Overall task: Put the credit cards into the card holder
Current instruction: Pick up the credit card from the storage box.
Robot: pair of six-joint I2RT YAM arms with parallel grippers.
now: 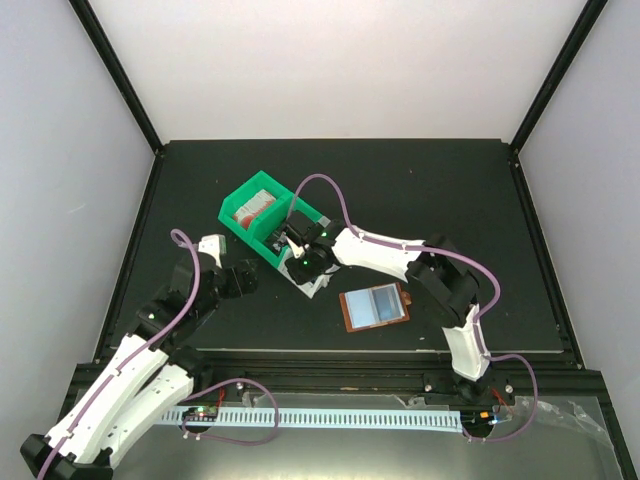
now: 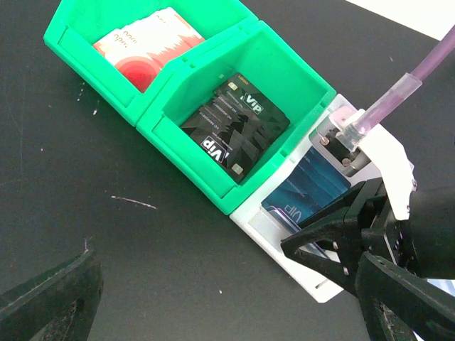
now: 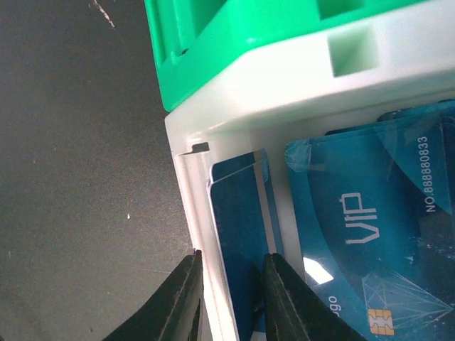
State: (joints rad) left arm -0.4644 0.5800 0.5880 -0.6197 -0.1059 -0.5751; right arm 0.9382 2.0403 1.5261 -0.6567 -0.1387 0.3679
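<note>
**Step in hand: picking a blue card out of the white bin**

The right gripper is sitting inside the white bin, at the bottom centre of the right-wrist view. Its jaws are standing narrow on either side of a blue card that is leaning on edge against the bin's left wall. The left finger looks to be on or outside that wall, so I can't tell if it's pinching card only, card plus wall, or nothing yet. More blue cards are lying flat to the right.

The card holder is lying open on the table, right of centre in the top view and well apart from the bins.

Next move, my read: get the grip on the card alone, lift it clear of the wall, carry it over to the holder, then line the card edge up with a pocket. The holder will likely slide unless the left arm pins it.

Pose: the right arm is stretching from lower right to centre with the elbow bent. The left arm is folding back at lower left. The left gripper is hovering near the green bin, which holds the black cards and a red/white card. Its jaws are spread wide and holding nothing.
</note>
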